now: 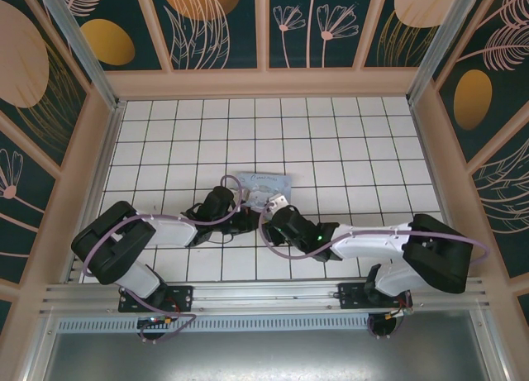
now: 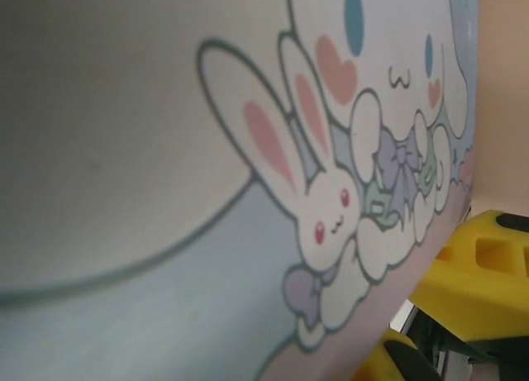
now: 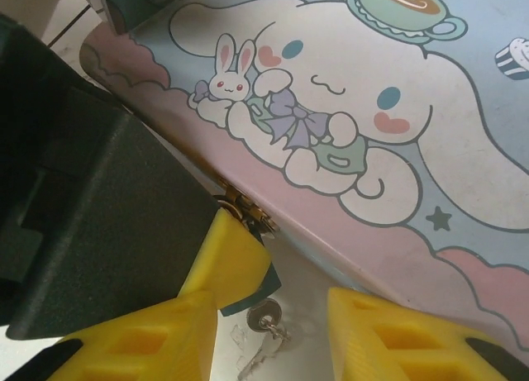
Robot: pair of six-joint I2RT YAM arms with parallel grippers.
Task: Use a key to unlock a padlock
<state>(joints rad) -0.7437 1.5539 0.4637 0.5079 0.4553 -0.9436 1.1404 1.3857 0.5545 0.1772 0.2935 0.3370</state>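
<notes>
Left claw (image 3: pixel 235 264) is closed tight on the padlock (image 3: pixel 263 283) — yellow tip pressed on its dark body, right at the tin's (image 3: pixel 355 108) edge by the latch (image 3: pixel 246 206). Key (image 3: pixel 265 321) head pokes out just under the padlock body. Right claw (image 3: pixel 277 327) is partly open and holds nothing — the key sits in the gap between its fingers, touching neither. Tin lies flat mid-worktop (image 1: pixel 355 150), with both arms meeting at its near edge.

The padlock (image 3: pixel 258 285) is mostly hidden behind a yellow finger (image 3: pixel 231 253), the key (image 3: pixel 264 321) below it is blurred, its blade perhaps in the lock, and the tin box (image 3: pixel 372 191) runs off the edges.
</notes>
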